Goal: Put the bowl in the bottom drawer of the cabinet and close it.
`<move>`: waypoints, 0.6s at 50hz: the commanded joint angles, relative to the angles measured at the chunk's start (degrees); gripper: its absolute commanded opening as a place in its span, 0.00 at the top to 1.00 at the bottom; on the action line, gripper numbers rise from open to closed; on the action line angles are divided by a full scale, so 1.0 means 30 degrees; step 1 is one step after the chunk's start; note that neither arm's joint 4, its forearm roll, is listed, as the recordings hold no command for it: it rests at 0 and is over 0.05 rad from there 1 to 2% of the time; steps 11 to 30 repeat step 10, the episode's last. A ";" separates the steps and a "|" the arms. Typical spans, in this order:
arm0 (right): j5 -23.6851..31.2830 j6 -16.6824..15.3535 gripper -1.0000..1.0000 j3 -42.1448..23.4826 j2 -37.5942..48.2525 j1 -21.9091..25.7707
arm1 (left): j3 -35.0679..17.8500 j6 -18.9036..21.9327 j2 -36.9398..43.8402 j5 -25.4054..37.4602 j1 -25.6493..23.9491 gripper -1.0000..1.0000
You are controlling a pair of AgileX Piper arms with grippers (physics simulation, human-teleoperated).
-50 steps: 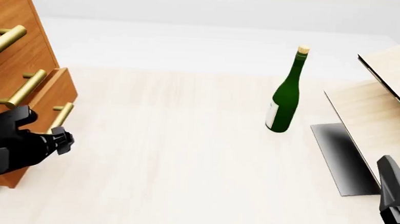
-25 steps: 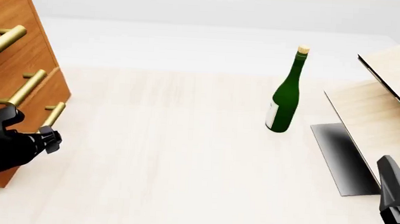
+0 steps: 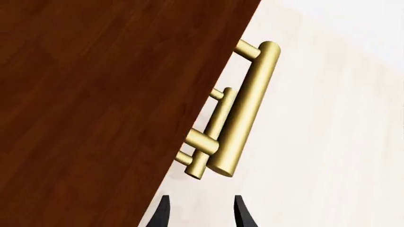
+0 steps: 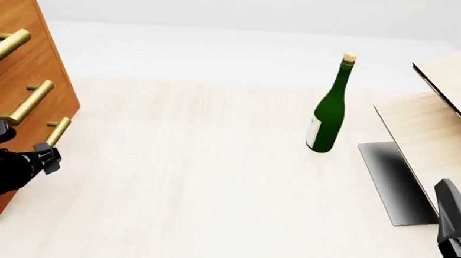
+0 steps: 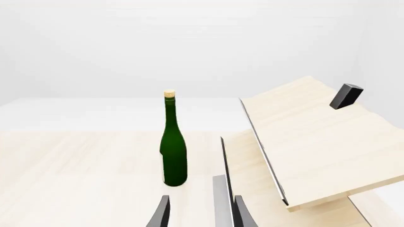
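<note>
**Closing the bottom drawer: final push and release**

The fingers of the left gripper (image 3: 198, 213) are spread, with nothing between them; only the two dark tips show in the left wrist view, just short of the end of the lowest brass handle (image 3: 241, 113). In the front view the left gripper (image 4: 46, 158) sits just beside that handle (image 4: 57, 131), on the front of the bottom drawer (image 4: 46, 114).

The push is best kept square to the drawer front, along the drawer's travel, so that the box is not skewed. Contact is released only once the front lies flush with the two fronts above it on the cabinet (image 4: 14, 41).

The right gripper (image 5: 198, 213) is also spread and empty, held low near the slanted wooden panels (image 4: 437, 110), well apart from the wine bottle (image 4: 330, 107).

The bowl is not visible in any view; it is judged to be inside the closed drawer.

Compared with one second ago, the drawer front has gone from projecting to nearly flush, and the left gripper has followed it inward.
</note>
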 commanded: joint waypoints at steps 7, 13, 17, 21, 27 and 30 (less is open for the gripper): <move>0.0010 -0.0008 0.00 -0.0008 -0.0003 0.0005 | 0.0625 0.1784 -0.2374 -0.0249 0.4676 0.00; 0.0010 -0.0007 0.00 -0.0008 -0.0004 0.0005 | 0.0755 0.2290 -0.2719 -0.0461 0.5124 0.00; 0.0010 -0.0007 0.00 -0.0008 -0.0004 0.0005 | 0.0755 0.2290 -0.2719 -0.0461 0.5124 0.00; 0.0010 -0.0007 0.00 -0.0008 -0.0004 0.0005 | 0.0755 0.2290 -0.2719 -0.0461 0.5124 0.00; 0.0010 -0.0007 0.00 -0.0008 -0.0004 0.0005 | 0.0755 0.2290 -0.2719 -0.0461 0.5124 0.00; 0.0010 -0.0007 0.00 -0.0008 -0.0004 0.0005 | 0.0755 0.2290 -0.2719 -0.0461 0.5124 0.00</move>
